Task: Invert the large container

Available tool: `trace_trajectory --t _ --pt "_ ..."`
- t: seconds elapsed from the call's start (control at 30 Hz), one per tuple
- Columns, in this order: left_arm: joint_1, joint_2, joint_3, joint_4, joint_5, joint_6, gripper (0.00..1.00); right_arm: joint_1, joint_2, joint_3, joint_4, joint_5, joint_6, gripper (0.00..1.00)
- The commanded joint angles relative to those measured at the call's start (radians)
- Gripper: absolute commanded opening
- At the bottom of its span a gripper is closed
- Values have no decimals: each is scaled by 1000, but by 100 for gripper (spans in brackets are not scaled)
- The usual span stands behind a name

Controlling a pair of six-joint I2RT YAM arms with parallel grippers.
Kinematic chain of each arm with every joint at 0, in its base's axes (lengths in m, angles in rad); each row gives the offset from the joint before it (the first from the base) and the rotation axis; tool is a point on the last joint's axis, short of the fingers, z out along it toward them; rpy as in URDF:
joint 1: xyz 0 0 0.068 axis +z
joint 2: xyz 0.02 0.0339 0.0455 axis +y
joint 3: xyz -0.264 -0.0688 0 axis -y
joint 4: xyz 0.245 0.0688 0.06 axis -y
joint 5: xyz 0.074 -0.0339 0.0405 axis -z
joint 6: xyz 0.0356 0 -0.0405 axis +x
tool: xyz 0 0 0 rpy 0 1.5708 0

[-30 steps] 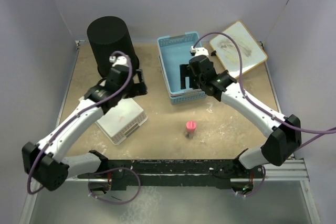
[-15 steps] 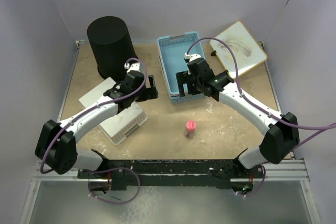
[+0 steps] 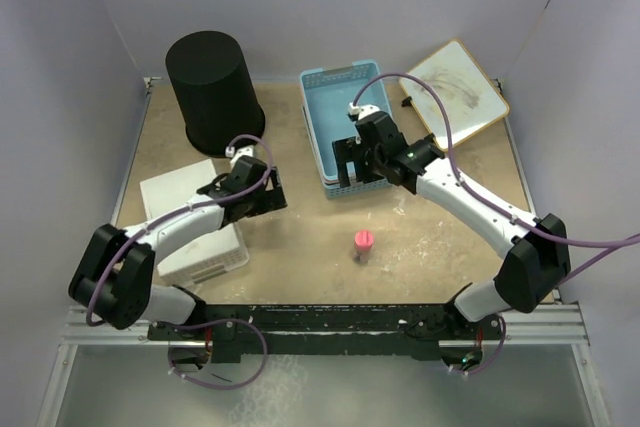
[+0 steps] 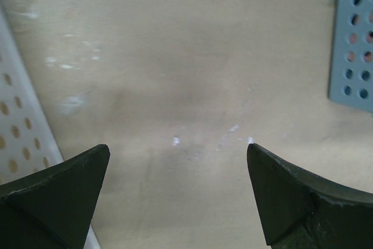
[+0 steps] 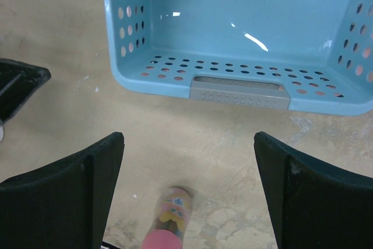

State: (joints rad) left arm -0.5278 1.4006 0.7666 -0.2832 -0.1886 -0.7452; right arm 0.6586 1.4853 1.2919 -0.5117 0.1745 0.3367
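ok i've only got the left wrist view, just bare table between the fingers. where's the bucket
observer: The bucket stands at the far left corner of the table, narrow end up and wide end down on the surface.
operator: is the left gripper touching it
observer: No. The left gripper is open and well apart from the bucket, on the near side of it, beside the white basket.
operator: and the right one
observer: The right gripper is open too, hovering at the near edge of the blue basket, nowhere near the bucket.
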Motion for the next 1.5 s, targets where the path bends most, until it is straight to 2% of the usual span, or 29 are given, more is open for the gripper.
trace_trajectory --t 0.0,0.1,0.23,0.37,0.43,0.57,0.67,0.73,0.77,1.23,1.47 --pt "100 -127 -37 -30 -41 -13 100 46 -3 63 54 -42 -4 94" --pt "123 -205 -9 -37 -34 17 100 77 61 125 106 -63 -39 94" --pt "121 -268 64 -34 8 18 100 74 198 257 94 -77 -44 90" --pt "119 -291 88 -71 20 18 100 72 343 383 57 -39 -39 81" --pt "118 -304 77 -83 19 18 100 73 390 429 38 -11 -22 72" --pt "119 -338 36 -90 19 12 100 73 414 435 63 30 -4 47" --pt "119 -348 23 -86 20 12 100 72 418 431 73 31 2 24" --pt "120 -344 28 -91 20 17 100 70 420 440 57 45 9 5" --pt "119 -341 35 -99 20 21 100 70 414 440 47 55 12 0" --pt "119 -325 103 -92 66 42 99 71 123 412 -22 210 -113 0" --pt "112 -242 118 -11 199 17 99 66 -11 360 -27 279 -139 0"
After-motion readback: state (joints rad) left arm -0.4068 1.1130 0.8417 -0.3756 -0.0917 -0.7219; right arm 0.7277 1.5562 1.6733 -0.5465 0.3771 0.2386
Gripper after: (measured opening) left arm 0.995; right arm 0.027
